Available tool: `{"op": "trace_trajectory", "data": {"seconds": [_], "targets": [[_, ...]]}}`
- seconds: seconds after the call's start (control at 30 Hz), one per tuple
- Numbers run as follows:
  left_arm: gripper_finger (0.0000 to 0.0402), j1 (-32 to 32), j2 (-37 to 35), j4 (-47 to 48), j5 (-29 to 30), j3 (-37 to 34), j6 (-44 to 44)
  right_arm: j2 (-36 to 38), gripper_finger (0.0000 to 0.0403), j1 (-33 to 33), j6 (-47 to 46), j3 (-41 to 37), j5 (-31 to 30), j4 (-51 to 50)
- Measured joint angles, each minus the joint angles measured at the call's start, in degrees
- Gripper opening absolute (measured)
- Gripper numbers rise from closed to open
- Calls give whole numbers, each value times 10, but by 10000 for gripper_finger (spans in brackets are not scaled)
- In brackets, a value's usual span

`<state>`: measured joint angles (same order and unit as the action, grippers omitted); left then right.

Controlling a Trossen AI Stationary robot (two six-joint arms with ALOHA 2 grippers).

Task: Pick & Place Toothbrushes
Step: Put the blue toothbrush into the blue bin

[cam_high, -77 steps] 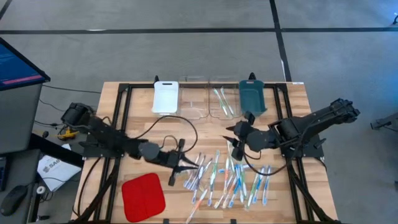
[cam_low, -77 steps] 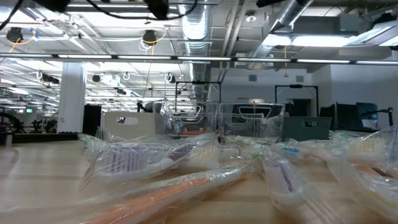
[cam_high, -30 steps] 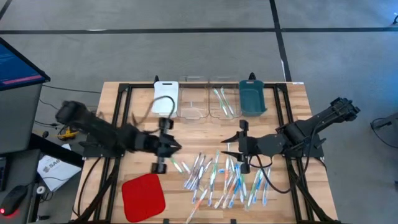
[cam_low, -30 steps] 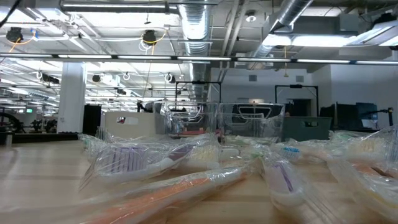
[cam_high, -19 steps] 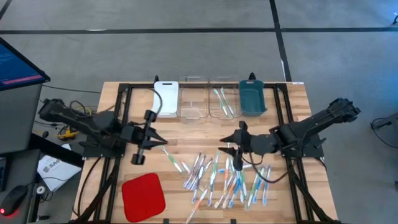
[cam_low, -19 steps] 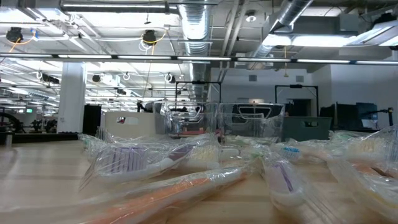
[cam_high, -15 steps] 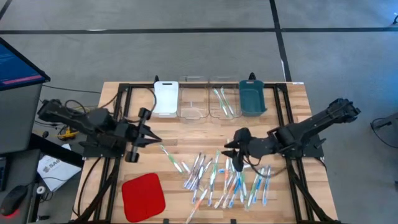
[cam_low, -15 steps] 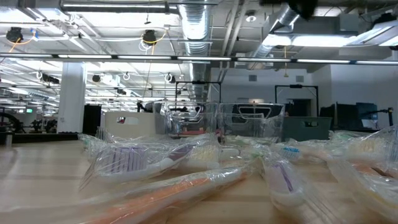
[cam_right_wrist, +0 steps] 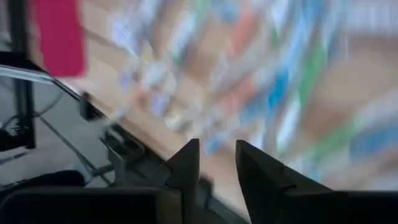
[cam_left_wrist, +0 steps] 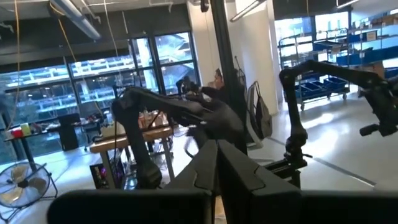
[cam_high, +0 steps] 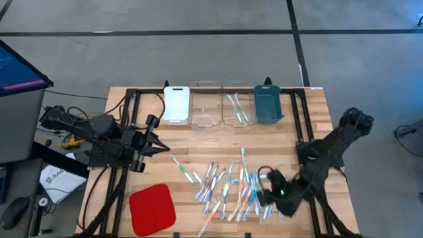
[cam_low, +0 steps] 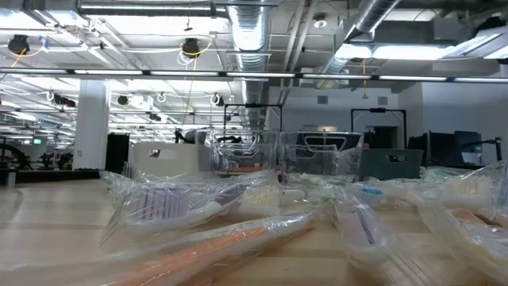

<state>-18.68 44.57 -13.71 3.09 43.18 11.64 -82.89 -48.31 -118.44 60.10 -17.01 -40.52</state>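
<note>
Several wrapped toothbrushes (cam_high: 231,185) lie in a loose pile on the wooden table, near its near edge. They fill the foreground of the low view (cam_low: 238,238). One toothbrush (cam_high: 182,168) lies apart at the pile's left. Two more (cam_high: 236,106) rest inside a clear tray. My left gripper (cam_high: 157,137) is shut and held off the table near its left side, pointing level into the room (cam_left_wrist: 216,155). My right gripper (cam_high: 263,186) is open over the pile's right part; its wrist view (cam_right_wrist: 217,165) is blurred.
Along the far edge stand a white tray (cam_high: 176,104), two clear trays (cam_high: 205,106) and a teal tray (cam_high: 268,104). A red square pad (cam_high: 152,208) lies by the near left corner. Bare wood shows between the trays and the pile (cam_high: 211,142).
My left gripper has drawn back from the pile toward the table's left edge, and one toothbrush lies apart at the pile's left. My right gripper has swung from the table's middle toward the near edge, over the pile's right part.
</note>
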Motion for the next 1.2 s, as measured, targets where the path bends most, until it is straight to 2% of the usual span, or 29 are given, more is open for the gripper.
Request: {"op": "trace_trajectory", "data": {"seconds": [0.1, 0.2, 0.37, 0.5, 0.67, 0.8, 1.2], "targets": [[7, 0, 12, -22, 0, 0, 0, -42, 77, -35, -93, 0, 79, -3], [6, 0, 25, -41, 0, 0, 0, -72, 67, -50, -132, 0, 165, -19], [4, 0, 36, -59, 0, 0, 1, -82, 66, -45, -136, 0, 187, -56], [4, 0, 36, -62, 0, 0, 1, -82, 71, -30, -135, 0, 255, -123], [5, 0, 36, -61, 0, 0, 1, -83, 86, -24, -136, 0, 261, -195], [5, 0, 36, -60, 0, 0, 1, -105, 107, -16, -133, 0, 245, -203], [4, 0, 36, -63, 0, 0, 4, -159, 215, -10, -116, 0, 247, -208]]}}
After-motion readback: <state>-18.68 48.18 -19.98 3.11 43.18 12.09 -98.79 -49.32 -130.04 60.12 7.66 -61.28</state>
